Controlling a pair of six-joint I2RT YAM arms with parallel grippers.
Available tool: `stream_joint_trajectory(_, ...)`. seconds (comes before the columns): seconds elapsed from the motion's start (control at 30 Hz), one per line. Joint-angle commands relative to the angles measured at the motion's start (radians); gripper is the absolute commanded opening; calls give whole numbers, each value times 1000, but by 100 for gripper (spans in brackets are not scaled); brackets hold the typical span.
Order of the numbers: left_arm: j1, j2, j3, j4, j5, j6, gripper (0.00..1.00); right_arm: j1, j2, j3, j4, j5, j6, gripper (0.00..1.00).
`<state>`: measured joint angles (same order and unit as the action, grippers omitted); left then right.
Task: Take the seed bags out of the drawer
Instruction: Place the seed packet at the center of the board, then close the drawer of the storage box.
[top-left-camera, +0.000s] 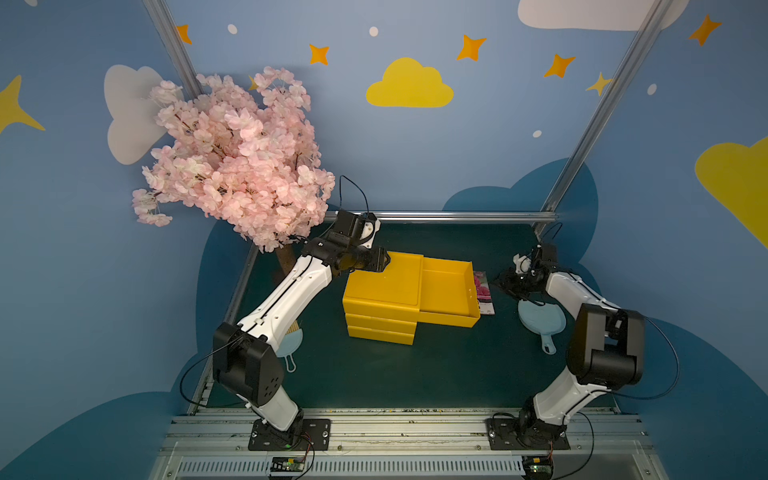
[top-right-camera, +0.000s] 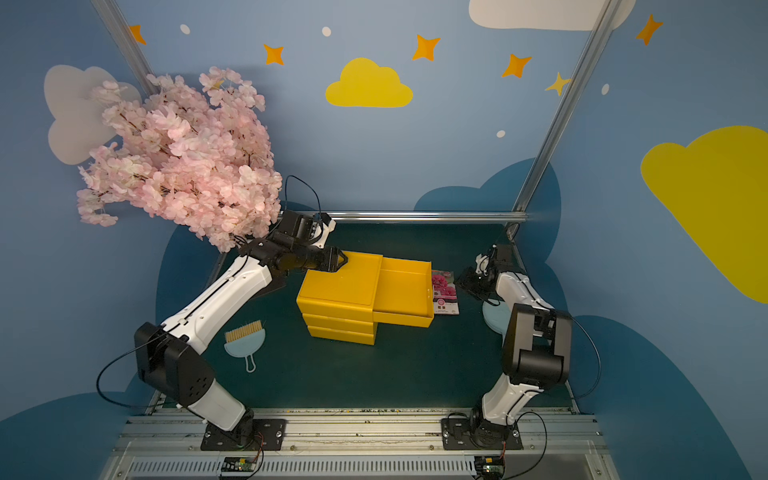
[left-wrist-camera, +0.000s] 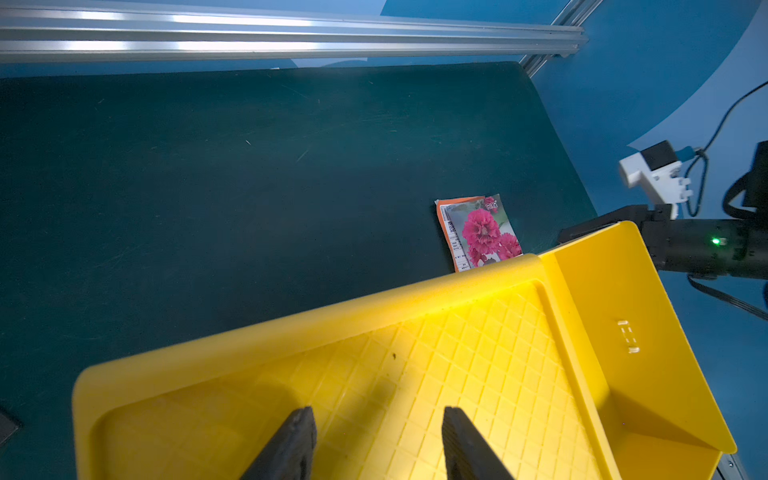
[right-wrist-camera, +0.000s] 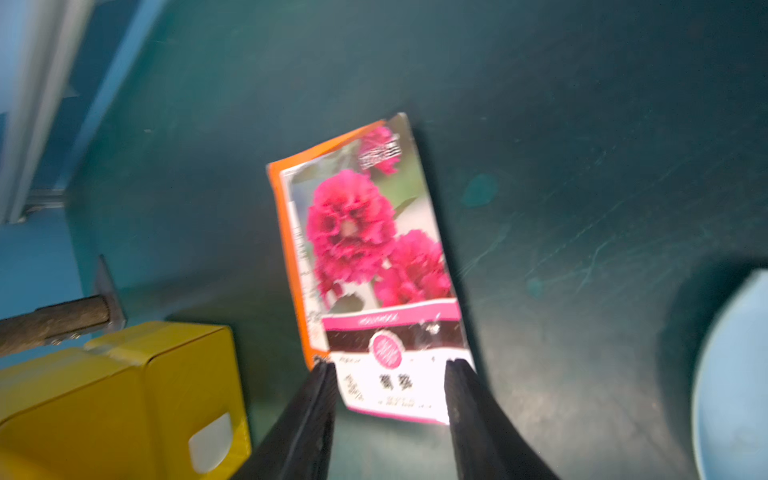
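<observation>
Shallow yellow plastic top drawer (top-left-camera: 449, 318) is pulled out toward frame right from the yellow three-drawer plastic cabinet (top-left-camera: 382, 286), mid-frame in both top views. The drawer's inside shows only yellow plastic. Its white tab handle (right-wrist-camera: 210, 440) sits lower left in the right wrist view.

Flat glossy seed bag printed with magenta-pink flowers (top-right-camera: 444, 291) is out of the drawer. It lies flat on the dark green table mat (top-left-camera: 415, 374), just right of the drawer's front wall, right of centre in both top views. In a top view the wall hides at most its left edge. Left wrist view has it right of centre (left-wrist-camera: 482, 235), beyond the cabinet edge. An orange strip runs along one long edge and one short edge. Can't tell whether that's print or a second bag underneath.

Right gripper (right-wrist-camera: 388, 365): jaws apart, nothing clamped. Its fingers (right-wrist-camera: 324, 395) straddle the bag's white-banded end at bottom centre of a blurred frame; contact can't be judged. In a top view it sits just right of the bag (top-right-camera: 459, 282).

Left gripper (left-wrist-camera: 378, 411): jaws apart, nothing between them, over the cabinet's ribbed yellow top at bottom centre. In a top view it's at the cabinet's upper-left corner (top-left-camera: 384, 261). Touching or just above, can't tell.

Also in frame:
- Light blue round plastic dustpan (top-left-camera: 540, 322), right, beside the right arm.
- Light blue hand brush with tan bristles (top-right-camera: 245, 336), lower left.
- Pink artificial blossom tree (top-left-camera: 232, 158), upper left.
</observation>
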<state>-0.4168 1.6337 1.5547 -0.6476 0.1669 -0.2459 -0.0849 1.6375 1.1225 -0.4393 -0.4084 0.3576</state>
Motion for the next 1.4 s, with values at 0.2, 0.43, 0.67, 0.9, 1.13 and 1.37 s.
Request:
stream_joint_trajectory(0.2,7,53,-82,-219,-35,-6,55,108,-280,-127,-106,-29,-4,59)
stream_joint_trajectory(0.43,7,50,-87,-219,-35,-5,55,158,-383,-165,-177,-7,-15,61)
stream_joint_trajectory(0.67,6,45,-90,-219,-32,-9,55,197,-398,-155,-184,-44,0,61)
stream_joint_trajectory(0.9,7,43,-91,-219,-32,-10,55,247,-407,-124,-185,-63,24,61)
stream_joint_trajectory(1.13,7,44,-93,-216,-27,-11,55,301,-391,-105,-159,-89,54,61)
stream_joint_trajectory(1.37,4,42,-94,-216,-24,-11,55,365,-328,-63,-87,-115,112,61)
